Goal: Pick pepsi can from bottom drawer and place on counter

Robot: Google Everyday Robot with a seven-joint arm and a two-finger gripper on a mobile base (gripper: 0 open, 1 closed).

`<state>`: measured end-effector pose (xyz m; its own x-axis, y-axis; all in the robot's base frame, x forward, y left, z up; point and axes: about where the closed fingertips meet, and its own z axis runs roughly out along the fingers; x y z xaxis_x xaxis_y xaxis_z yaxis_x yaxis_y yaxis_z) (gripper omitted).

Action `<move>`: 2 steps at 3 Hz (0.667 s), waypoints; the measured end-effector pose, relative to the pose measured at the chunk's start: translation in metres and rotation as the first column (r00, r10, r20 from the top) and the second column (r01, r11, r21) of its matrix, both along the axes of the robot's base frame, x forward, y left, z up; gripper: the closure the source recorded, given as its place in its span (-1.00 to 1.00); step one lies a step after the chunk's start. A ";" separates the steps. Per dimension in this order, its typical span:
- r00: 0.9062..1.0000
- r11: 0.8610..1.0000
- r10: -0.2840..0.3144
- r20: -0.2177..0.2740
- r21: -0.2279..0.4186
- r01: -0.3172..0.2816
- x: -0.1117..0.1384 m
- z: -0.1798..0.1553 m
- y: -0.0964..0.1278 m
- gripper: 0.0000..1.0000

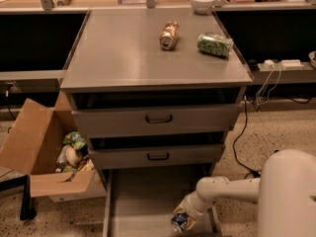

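Note:
The pepsi can (178, 222) is a small dark blue can with a silver top, tilted, at the right front of the bottom drawer (138, 201), which stands pulled open. My gripper (183, 218) reaches in from the right on a white arm and is shut on the pepsi can, holding it well above the drawer floor. The counter (123, 48) is the grey top of the cabinet, above and behind.
A gold-brown can (169, 34) and a green patterned can (215, 44) lie toward the back of the counter. Two shut drawers with black handles (158, 118) sit above the open one. An open cardboard box (47, 152) stands at the left. Cables (247, 127) run at the right.

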<state>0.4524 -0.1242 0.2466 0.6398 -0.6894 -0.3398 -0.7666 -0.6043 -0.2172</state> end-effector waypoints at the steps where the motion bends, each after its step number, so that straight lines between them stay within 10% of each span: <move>1: 1.000 1.000 0.012 -0.016 -0.001 -0.012 -0.011 0.000 0.002 1.00; 2: 1.000 1.000 0.021 0.006 0.003 -0.021 -0.009 0.008 0.003 1.00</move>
